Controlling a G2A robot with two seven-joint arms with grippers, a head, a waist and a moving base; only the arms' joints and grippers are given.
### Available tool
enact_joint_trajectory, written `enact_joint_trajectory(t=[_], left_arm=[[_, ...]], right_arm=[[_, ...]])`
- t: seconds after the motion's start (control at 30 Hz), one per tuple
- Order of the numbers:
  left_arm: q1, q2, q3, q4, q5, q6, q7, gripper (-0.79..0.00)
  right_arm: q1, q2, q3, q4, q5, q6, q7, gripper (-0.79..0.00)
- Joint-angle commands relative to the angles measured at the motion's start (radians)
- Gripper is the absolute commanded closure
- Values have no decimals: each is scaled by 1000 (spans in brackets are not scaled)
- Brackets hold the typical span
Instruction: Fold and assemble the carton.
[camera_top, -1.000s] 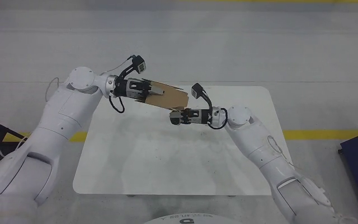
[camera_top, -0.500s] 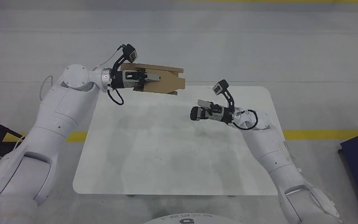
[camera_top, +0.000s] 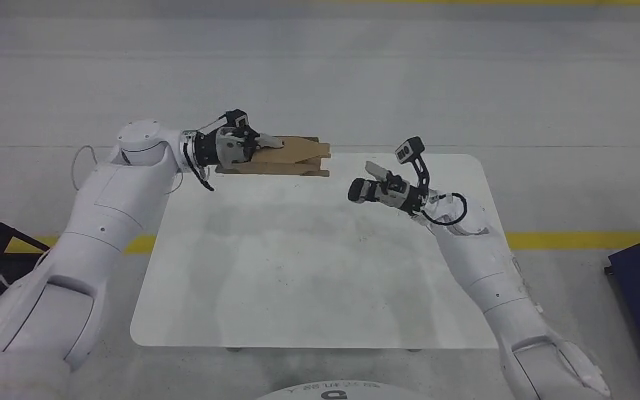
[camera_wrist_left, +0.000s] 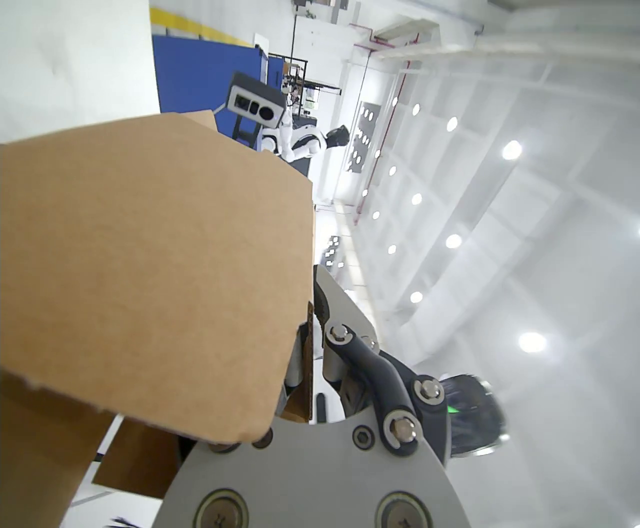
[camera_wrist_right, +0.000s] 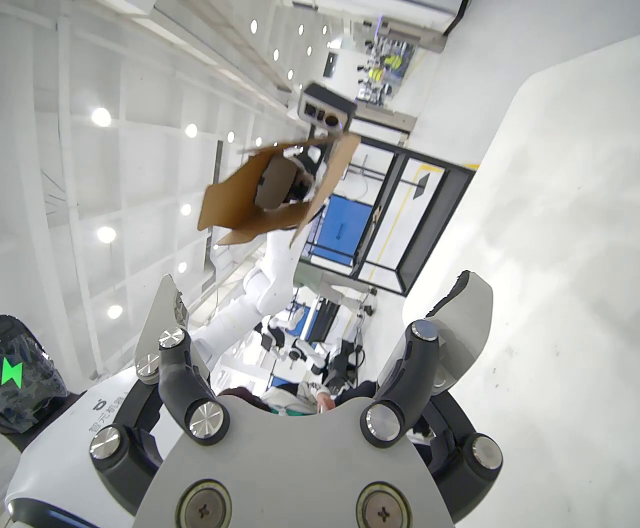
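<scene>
The brown carton (camera_top: 292, 156) hangs in the air over the table's far left edge, seen nearly edge-on from above. My left gripper (camera_top: 262, 150) is shut on one of its walls; in the left wrist view the carton (camera_wrist_left: 150, 270) covers only the left finger. From the right wrist view the carton (camera_wrist_right: 277, 192) is an open tube with loose flaps. My right gripper (camera_top: 362, 188) is open with nothing in it, raised to the right of the carton and apart from it; its fingertips (camera_wrist_right: 170, 292) stand wide apart in its own view.
The white table (camera_top: 300, 290) lies below both arms. A yellow floor line (camera_top: 570, 240) runs past the table's right side.
The right gripper let go of the carton and drew back to the right, opening. The left arm lifted the carton away and turned it until it shows edge-on.
</scene>
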Motion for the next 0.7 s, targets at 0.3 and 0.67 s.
enact_joint_trajectory(t=[0.3, 0.67], left_arm=[[-9, -39, 33, -64, -29, 27, -93, 0], [-20, -83, 41, -48, -110, 19, -115, 0]], right_arm=[[52, -13, -34, 16, -134, 157, -275, -785], [124, -41, -127, 64, -116, 161, -196, -785]])
